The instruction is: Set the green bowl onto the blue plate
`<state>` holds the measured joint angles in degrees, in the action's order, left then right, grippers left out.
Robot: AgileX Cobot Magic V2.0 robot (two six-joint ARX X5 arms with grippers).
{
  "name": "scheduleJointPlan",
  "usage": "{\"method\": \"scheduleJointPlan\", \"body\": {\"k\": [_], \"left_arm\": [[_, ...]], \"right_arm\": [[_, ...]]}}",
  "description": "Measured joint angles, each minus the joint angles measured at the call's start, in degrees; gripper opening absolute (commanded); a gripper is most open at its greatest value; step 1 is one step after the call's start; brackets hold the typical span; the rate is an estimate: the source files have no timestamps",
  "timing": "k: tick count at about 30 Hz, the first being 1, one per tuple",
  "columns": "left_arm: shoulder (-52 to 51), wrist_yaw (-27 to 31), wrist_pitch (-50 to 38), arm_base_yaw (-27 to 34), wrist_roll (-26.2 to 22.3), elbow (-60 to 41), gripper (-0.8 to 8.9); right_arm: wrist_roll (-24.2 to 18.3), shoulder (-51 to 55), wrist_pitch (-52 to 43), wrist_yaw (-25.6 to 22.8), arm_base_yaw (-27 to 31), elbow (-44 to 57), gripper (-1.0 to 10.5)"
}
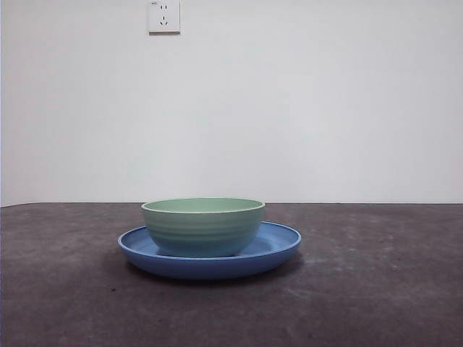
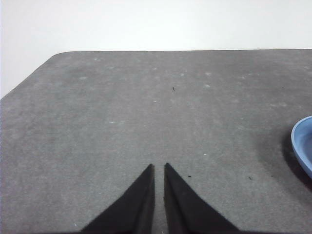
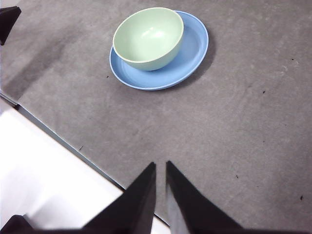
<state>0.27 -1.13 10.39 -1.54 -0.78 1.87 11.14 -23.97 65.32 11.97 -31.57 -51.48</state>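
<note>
Two grippers idle, both with jaws nearly closed on nothing — right gripper (image 3: 160,168) high near the table (image 1: 376,289) edge, left gripper (image 2: 159,169) over bare tabletop beside the blue plate (image 2: 303,146). Farther in, toward mid-table: green bowl (image 1: 202,225) seated upright inside the plate, off-centre toward one rim. Probably light, stiff, glossy, slippery, chippable — best pinched across the rim.

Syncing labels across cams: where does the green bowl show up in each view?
Front view: green bowl low centre, sitting upright in the blue plate, off-centre toward its left side.
Left wrist view: bowl not in frame; only the plate's rim at the right edge.
Right wrist view: bowl near the top, on the plate.
Shared landmark: the blue plate, visible in all three.
</note>
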Motion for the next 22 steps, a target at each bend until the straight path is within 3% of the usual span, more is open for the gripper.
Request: {"method": "scheduleJointPlan", "body": {"k": [16,22], "left_arm": [[0.0,0.0,0.0,0.0,0.0,0.0,0.31],[0.0,0.0,0.0,0.0,0.0,0.0,0.31]], "right_arm": [[0.0,0.0,-0.3,0.0,0.3,0.0,0.3],[-2.1,3.8,-7.5,0.2,10.6,4.0,0.3]]}}
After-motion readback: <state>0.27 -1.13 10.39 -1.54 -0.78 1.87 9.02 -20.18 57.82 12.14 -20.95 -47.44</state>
